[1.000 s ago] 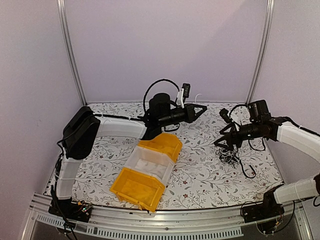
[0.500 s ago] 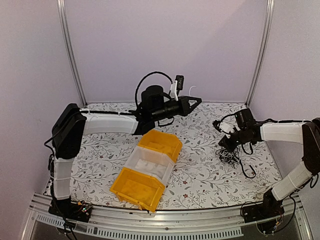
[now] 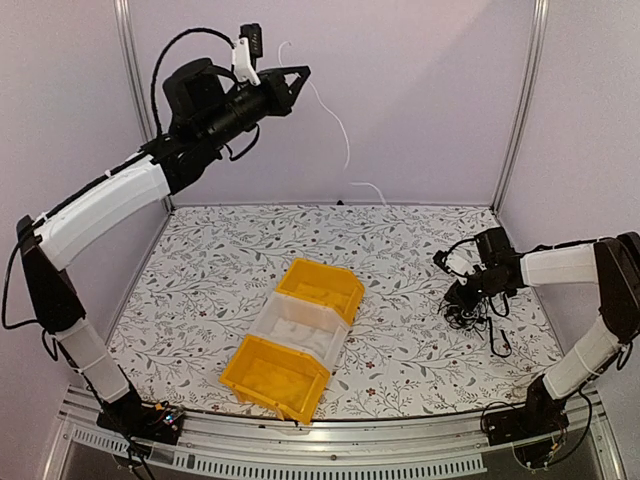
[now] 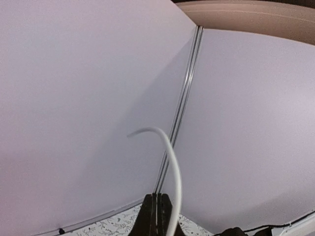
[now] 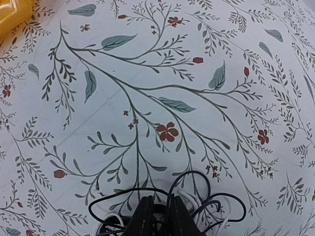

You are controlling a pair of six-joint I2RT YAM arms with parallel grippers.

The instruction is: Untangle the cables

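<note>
Cables (image 3: 468, 318) lie in a black bunch at 3 o'clock on the table (image 3: 220, 270) (a few pale strands mixed in). The right gripper (image 3: 462, 297) is down in it, jaws nearly together on some strands. One white cable (image 4: 177, 182) hangs from the left gripper (image 3: 298, 75), clamped tight, high at 11 o'clock. Three bins (image 3: 300, 335) sit at the centre.

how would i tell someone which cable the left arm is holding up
Look high against the back wall, where the left gripper is raised above the table. The white cable pinched in it hangs toward the table's far edge. It is one pale strand in the air, unlike the black tangle lying at the right.
</note>
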